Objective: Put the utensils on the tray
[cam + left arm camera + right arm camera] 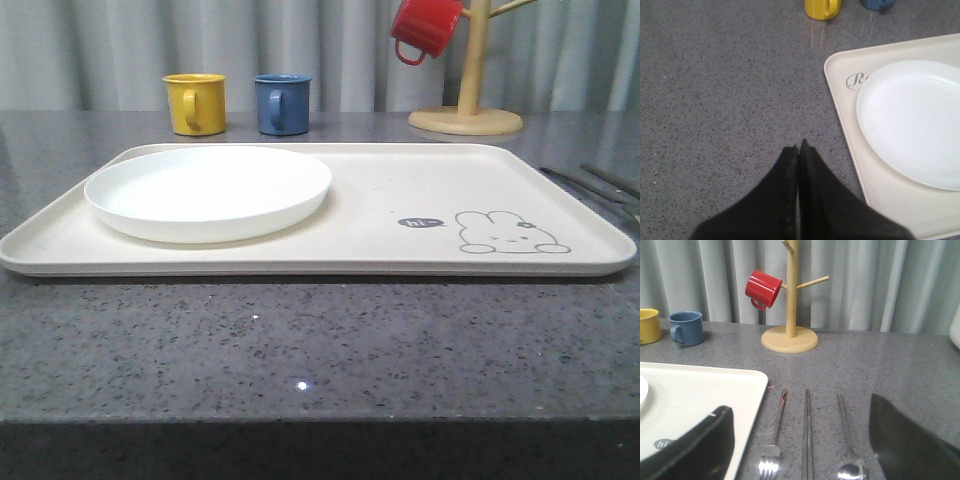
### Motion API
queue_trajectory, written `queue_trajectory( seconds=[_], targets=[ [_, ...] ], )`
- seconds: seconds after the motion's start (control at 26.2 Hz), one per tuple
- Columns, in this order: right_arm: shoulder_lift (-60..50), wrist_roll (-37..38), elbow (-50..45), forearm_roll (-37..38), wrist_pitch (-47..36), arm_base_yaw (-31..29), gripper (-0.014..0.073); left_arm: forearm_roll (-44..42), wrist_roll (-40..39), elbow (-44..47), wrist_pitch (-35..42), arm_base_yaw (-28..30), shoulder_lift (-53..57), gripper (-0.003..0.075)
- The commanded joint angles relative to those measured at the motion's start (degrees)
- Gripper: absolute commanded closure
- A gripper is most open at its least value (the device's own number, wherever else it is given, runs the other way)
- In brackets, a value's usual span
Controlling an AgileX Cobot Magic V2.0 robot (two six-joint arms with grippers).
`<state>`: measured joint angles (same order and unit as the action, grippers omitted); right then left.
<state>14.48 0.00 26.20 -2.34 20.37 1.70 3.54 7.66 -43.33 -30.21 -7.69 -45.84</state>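
Observation:
The cream tray lies across the middle of the grey counter. Right of it, on the counter, lie the silver utensils: a fork closest to the tray's edge, a pair of chopsticks, then a spoon, side by side and parallel. My right gripper is open above them, one finger over the tray's corner and the other beyond the spoon. My left gripper is shut on nothing, over bare counter beside the tray's left corner.
A round white plate sits on the tray's left half; a rabbit drawing marks the right half. Behind the tray stand a yellow mug, a blue mug and a wooden mug tree holding a red mug.

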Motion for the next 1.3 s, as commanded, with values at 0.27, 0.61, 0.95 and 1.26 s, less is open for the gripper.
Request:
queue_trajectory(
  seconds=[0.27,0.61,0.95,1.26],
  targets=[
    [0.92,-0.31,2.06,-0.14,-4.80,-0.29,0.0012,1.54,-0.58,18.63,12.22,0.09,27.03,0.0738],
    [0.92,-0.31,2.06,-0.14,-4.80,0.37,0.0012,1.54,-0.58,19.51,12.45,0.09,29.92,0.0738],
    [0.92,-0.31,2.06,-0.14,-4.80,0.37,0.0012,1.54,-0.58,19.51,12.45,0.09,29.92,0.0738],
    [2.64,-0.31,2.16,-0.14,-5.73,0.36,0.0012,1.54,-0.58,19.51,12.45,0.09,29.92,0.0738]
  ],
)
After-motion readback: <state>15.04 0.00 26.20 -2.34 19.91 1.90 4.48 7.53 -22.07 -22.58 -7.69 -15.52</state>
